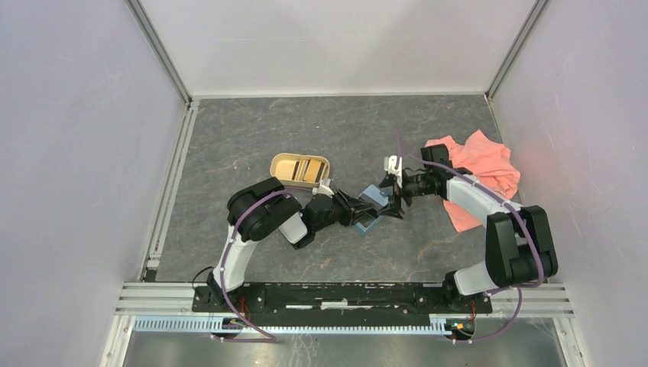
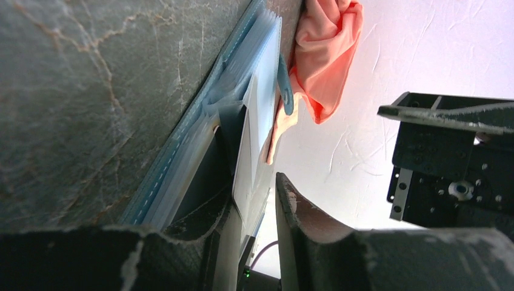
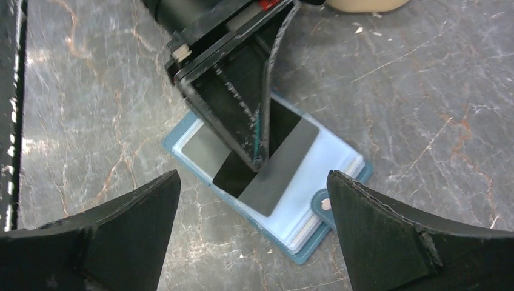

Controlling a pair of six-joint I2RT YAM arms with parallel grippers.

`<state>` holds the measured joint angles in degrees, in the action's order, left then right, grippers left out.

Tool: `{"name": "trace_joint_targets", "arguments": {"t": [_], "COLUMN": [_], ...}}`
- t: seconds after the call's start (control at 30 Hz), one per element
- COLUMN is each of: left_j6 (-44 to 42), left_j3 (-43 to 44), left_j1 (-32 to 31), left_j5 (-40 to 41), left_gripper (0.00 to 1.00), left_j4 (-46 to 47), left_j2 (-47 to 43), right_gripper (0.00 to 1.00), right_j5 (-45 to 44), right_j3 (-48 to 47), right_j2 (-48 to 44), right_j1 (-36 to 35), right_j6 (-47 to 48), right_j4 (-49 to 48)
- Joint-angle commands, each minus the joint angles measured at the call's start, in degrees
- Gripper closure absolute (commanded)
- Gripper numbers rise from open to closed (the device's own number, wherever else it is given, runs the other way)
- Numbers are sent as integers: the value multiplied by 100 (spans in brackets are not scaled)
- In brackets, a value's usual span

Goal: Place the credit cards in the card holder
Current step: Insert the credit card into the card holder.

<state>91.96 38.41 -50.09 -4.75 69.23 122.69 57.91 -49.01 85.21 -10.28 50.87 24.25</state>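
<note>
The card holder (image 3: 303,209) is laid open on the grey table (image 1: 267,122), near its middle and between the two grippers. A dark card (image 3: 282,160) lies slantwise across its pale-blue leaves. At the left, a tan oval tray (image 1: 284,159) is seen with yellow cards (image 1: 307,170) in it, just behind the left arm. That arm is folded sharply at the elbow and its forearm is stretched rightward, low over the table, so that the left gripper (image 3: 259,162) is held nearly level at the holder's leaves. Its jaws are held a little apart with a clear leaf of the holder standing between them; whether the leaf is pinched cannot be told. Further right, the right arm is bent high at the elbow and reached leftward. The right gripper (image 3: 253,174) is hung above the holder, spread wide with nothing in it. A pink cloth (image 1: 481,164) is bunched at the right, partly beneath that forearm.
</note>
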Motion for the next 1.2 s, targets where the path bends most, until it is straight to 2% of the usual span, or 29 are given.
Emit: {"name": "trace_joint_targets", "arguments": {"t": [0.0, 0.13, 0.37, 0.77, 1.17], "left_j6": [-187, -188, -155, -93, -151], "left_j3": [-71, -79, -120, -5, -38], "left_j1": [50, 69, 94, 113, 146], "left_j5": [-108, -121, -104, -158, -226], "left_gripper": [66, 66, 66, 66, 65], "left_j4": [-648, -626, -507, -476, -498], "left_j2": [18, 14, 16, 108, 58], "right_gripper": [2, 2, 2, 2, 2], "right_j5": [-711, -1443, -2815, -3342, -4355], "right_j3": [757, 812, 832, 700, 649], "right_j2": [-644, -579, -388, 47, 113], "right_j1": [-336, -833, -1542, -1774, -1770], "right_j6": [12, -682, -1024, -930, -1472], "right_j4": [-1178, -1709, -2107, -1942, -2257]}}
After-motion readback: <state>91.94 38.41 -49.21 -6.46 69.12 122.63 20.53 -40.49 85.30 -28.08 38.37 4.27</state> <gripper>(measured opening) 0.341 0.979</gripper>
